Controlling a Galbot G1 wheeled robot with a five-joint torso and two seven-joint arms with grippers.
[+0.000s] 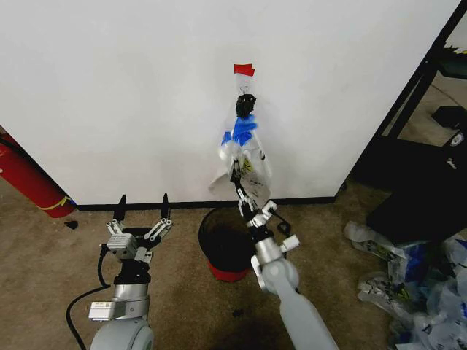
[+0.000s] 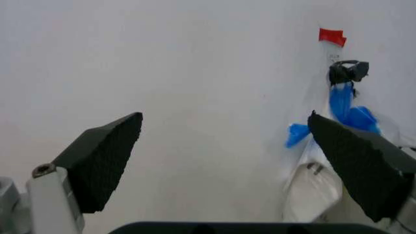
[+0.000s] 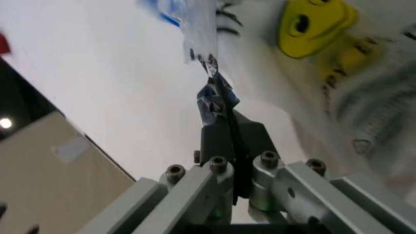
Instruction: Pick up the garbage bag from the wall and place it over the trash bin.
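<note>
The right gripper's [image 3: 215, 105] fingers [image 3: 224, 136] are pressed together, pinching a thin edge of the garbage bag [image 3: 198, 34], see-through plastic with blue printed patches. In the head view this right gripper [image 1: 238, 184] is raised in front of the wall [image 1: 109, 95], its arm rising from the lower middle of the picture, and its tips meet the lower part of the hanging garbage bag [image 1: 241, 142]. The bag hangs from a small hook [image 1: 245, 104] on the wall, just under a bit of red tape [image 1: 244, 69]. The clear bag also has a yellow smiley and dark lettering.

The left gripper [image 1: 141, 213] is held low at the left, well apart from the bag, its fingers [image 1: 120, 208] spread wide with nothing between them. From the left wrist the two dark pads [image 2: 107, 158] frame the bare wall, with the tape, hook and blue patches off to one side.

The trash bin [image 1: 219, 244], black mesh with a red base, stands on the floor directly below the bag, close to the black baseboard [image 1: 146, 205] and partly behind the right arm. The floor is brownish carpet [image 1: 44, 277]. A red cylinder [image 1: 29, 182] leans against the wall at far left. At right a dark shelving frame [image 1: 408, 95] stands by the wall's corner, and a heap of crumpled plastic bags [image 1: 408, 281] lies on the carpet.
</note>
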